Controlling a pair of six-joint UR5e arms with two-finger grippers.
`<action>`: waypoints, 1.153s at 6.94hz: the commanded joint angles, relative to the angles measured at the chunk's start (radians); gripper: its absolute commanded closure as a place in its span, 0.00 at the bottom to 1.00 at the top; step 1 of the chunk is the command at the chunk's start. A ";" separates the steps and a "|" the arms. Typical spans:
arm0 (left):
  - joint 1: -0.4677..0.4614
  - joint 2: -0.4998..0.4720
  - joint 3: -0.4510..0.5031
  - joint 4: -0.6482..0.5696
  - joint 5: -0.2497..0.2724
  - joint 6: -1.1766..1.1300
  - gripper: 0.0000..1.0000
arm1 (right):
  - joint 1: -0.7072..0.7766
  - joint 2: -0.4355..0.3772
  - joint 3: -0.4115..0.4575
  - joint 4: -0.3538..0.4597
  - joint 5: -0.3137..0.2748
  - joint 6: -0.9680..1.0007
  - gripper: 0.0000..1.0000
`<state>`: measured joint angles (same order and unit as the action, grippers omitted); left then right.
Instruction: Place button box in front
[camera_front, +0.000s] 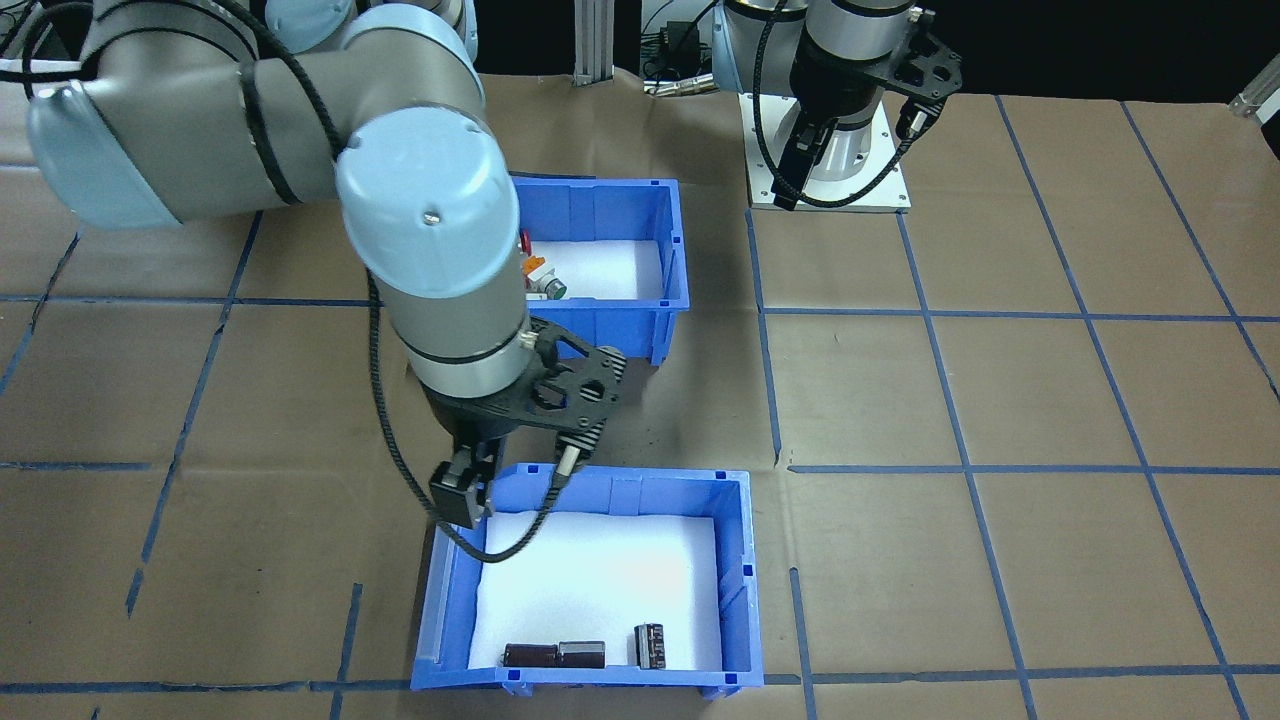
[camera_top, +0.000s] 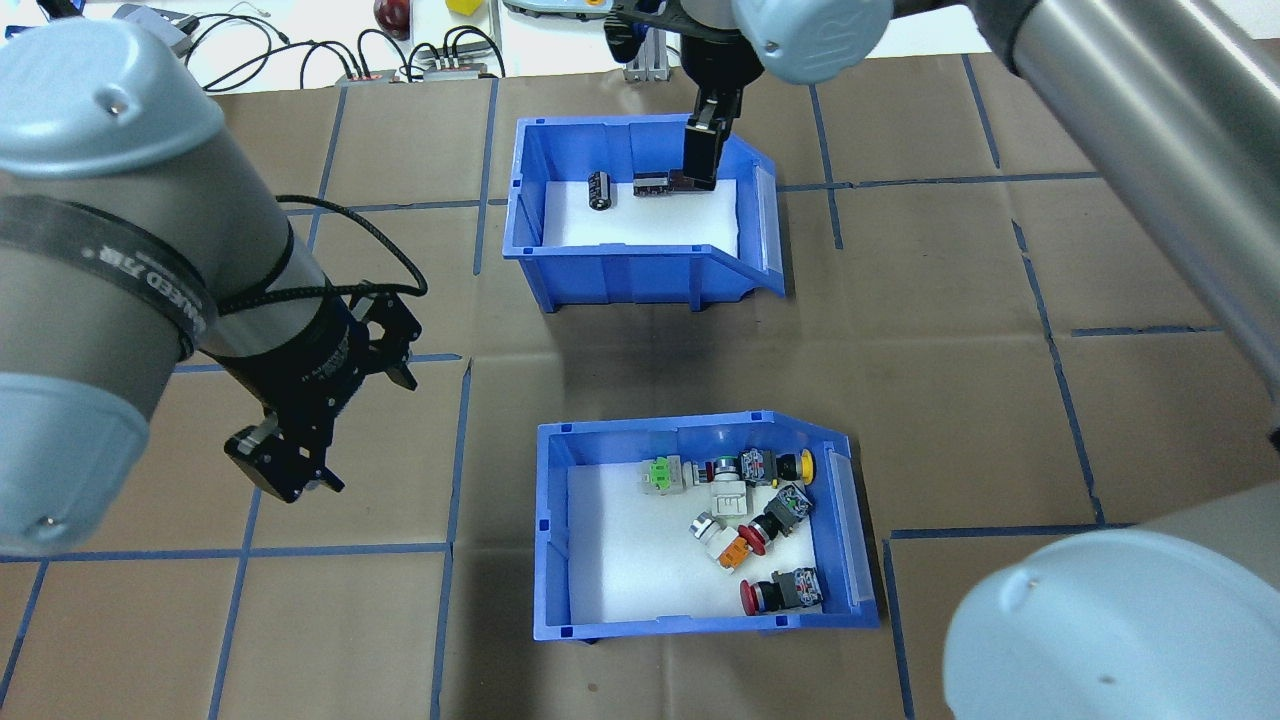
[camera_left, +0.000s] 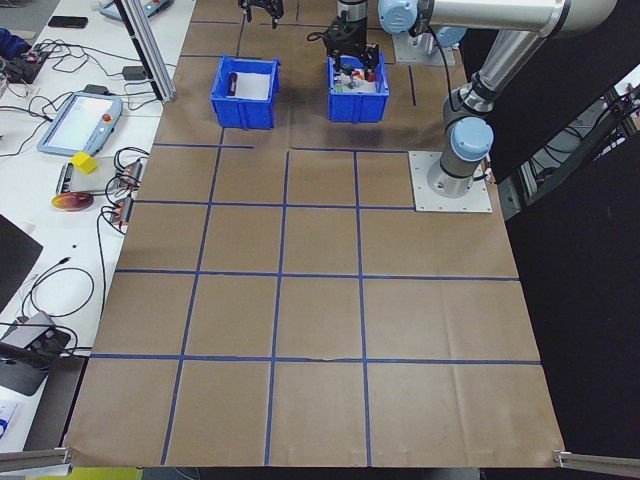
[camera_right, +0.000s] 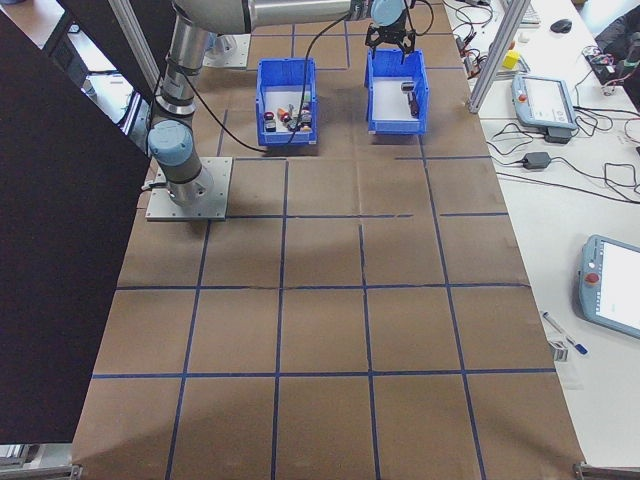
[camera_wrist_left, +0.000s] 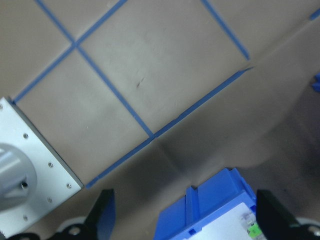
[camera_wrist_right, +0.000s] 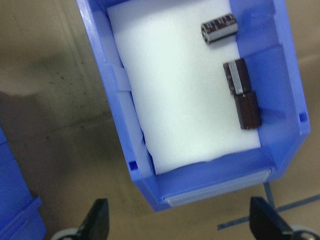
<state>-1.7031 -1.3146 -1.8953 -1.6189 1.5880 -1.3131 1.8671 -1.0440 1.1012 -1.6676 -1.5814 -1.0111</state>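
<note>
The button box (camera_top: 560, 520), a blue bin with white foam, holds several colourful push-buttons (camera_top: 745, 510) and stands on the robot's side of the table. In the front-facing view the button box (camera_front: 600, 320) is behind the other bin and half hidden by my right arm. My right gripper (camera_front: 462, 505) hangs open over the sloped end of that farther blue bin (camera_top: 620, 275); its fingers (camera_wrist_right: 97, 220) stand wide apart with nothing between them. My left gripper (camera_top: 290, 480) is open over bare paper, left of the button box, whose corner (camera_wrist_left: 210, 210) shows below it.
The farther bin holds three dark cylindrical parts (camera_wrist_right: 242, 95). The left arm's grey base plate (camera_front: 830, 190) sits beside the button box. Blue tape lines grid the brown paper. A side bench carries a teach pendant (camera_left: 78, 120) and cables.
</note>
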 joint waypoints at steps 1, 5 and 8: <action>-0.126 0.028 -0.126 0.116 -0.046 -0.347 0.01 | 0.090 0.099 -0.075 -0.001 -0.002 -0.122 0.00; -0.311 0.002 -0.208 0.218 -0.162 -0.694 0.01 | 0.129 0.107 0.046 -0.091 -0.005 -0.218 0.01; -0.383 -0.038 -0.307 0.432 -0.166 -0.837 0.01 | 0.122 0.124 0.170 -0.275 -0.008 -0.213 0.00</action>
<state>-2.0539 -1.3272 -2.1678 -1.2887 1.4260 -2.0813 1.9923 -0.9280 1.2238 -1.8765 -1.5870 -1.2266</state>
